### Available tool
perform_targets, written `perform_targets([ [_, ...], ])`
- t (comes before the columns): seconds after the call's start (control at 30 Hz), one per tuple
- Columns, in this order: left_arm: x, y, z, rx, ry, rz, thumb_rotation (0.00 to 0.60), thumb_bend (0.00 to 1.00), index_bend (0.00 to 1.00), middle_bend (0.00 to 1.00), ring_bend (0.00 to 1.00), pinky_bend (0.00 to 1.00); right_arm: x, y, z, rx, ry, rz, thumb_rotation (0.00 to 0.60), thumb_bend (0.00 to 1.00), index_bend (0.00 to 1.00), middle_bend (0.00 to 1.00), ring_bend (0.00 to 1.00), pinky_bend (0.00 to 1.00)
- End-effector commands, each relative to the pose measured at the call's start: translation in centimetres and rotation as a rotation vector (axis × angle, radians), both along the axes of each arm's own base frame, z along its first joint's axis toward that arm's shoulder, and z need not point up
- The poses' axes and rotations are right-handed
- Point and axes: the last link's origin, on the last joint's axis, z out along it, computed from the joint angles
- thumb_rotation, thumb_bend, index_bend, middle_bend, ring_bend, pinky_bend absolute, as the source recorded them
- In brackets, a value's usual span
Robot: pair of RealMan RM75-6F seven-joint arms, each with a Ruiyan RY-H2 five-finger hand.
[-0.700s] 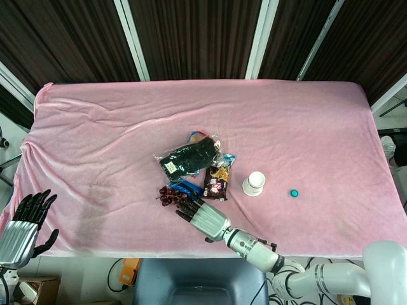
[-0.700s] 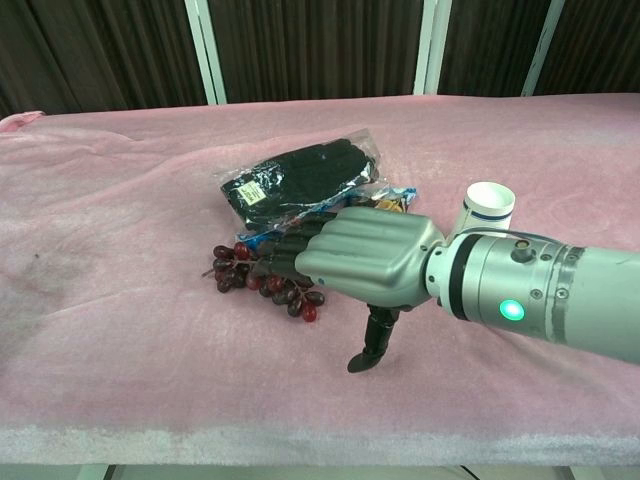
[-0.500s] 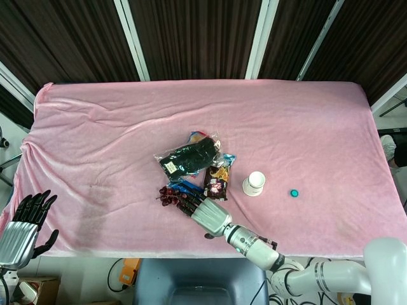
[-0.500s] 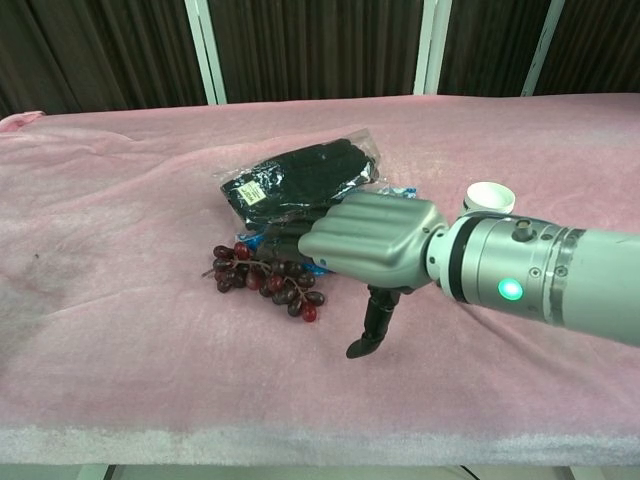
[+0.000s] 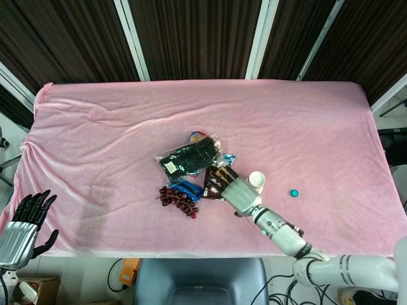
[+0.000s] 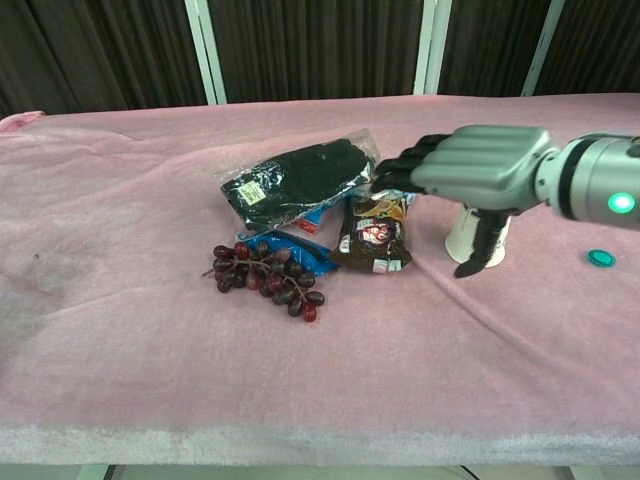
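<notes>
Brown foil snack packet: judged light, crinkly, slippery; grip its side edges. Right hand hovers above, fingers spread, holding nothing.

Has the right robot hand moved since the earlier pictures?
Yes. The right robot hand has moved to the right, away from the grapes, and is now over the brown snack bag, next to the white cup.

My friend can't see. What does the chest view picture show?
A silver robot right hand hovers above a brown snack packet and in front of a white cup. Nearby on the pink cloth lie red grapes, bagged black gloves and a small teal cap.
</notes>
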Motion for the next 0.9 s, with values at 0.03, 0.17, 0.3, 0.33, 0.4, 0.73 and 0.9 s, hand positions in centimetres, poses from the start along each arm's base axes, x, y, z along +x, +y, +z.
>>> perform_targets([
  [0.03, 0.0, 0.0, 0.0, 0.0, 0.0, 0.002, 0.6, 0.4, 0.0, 0.0, 0.0, 0.05, -2.7, -1.4, 2.1, -0.054, 0.031, -0.08, 0.6, 0.22, 0.0, 0.0, 0.0, 0.0],
  [0.17, -0.1, 0.0, -0.1, 0.002, -0.001, 0.003, 0.6, 0.4, 0.0, 0.0, 0.0, 0.05, -4.1, -2.2, 3.0, -0.07, 0.035, -0.117, 0.6, 0.22, 0.0, 0.0, 0.0, 0.0],
  [0.3, -0.1, 0.1, -0.2, 0.005, 0.002, 0.009, 0.6, 0.4, 0.0, 0.0, 0.0, 0.05, -4.8, -2.6, 3.1, -0.066, 0.027, -0.139, 0.6, 0.24, 0.05, 0.0, 0.0, 0.0],
  [0.33, -0.1, 0.2, -0.2, 0.005, 0.002, 0.009, 0.6, 0.4, 0.0, 0.0, 0.0, 0.05, -4.8, -2.7, 3.0, -0.066, 0.032, -0.131, 0.6, 0.25, 0.08, 0.0, 0.0, 0.0],
  [0.4, 0.0, 0.2, -0.2, 0.003, 0.003, 0.009, 0.6, 0.4, 0.0, 0.0, 0.0, 0.05, -5.0, -2.8, 2.9, -0.067, 0.039, -0.125, 0.6, 0.25, 0.13, 0.0, 0.0, 0.0],
  [0.73, -0.1, 0.4, 0.1, 0.008, -0.012, 0.006, 0.6, 0.4, 0.0, 0.0, 0.0, 0.05, -4.8, -3.4, 1.9, -0.087, 0.061, -0.126, 0.6, 0.29, 0.41, 0.0, 0.0, 0.0],
  [0.9, -0.1, 0.3, 0.2, 0.007, -0.016, 0.006, 0.6, 0.4, 0.0, 0.0, 0.0, 0.05, -4.9, -3.6, 1.9, -0.113, 0.078, -0.121, 0.6, 0.38, 0.47, 0.0, 0.0, 0.0],
])
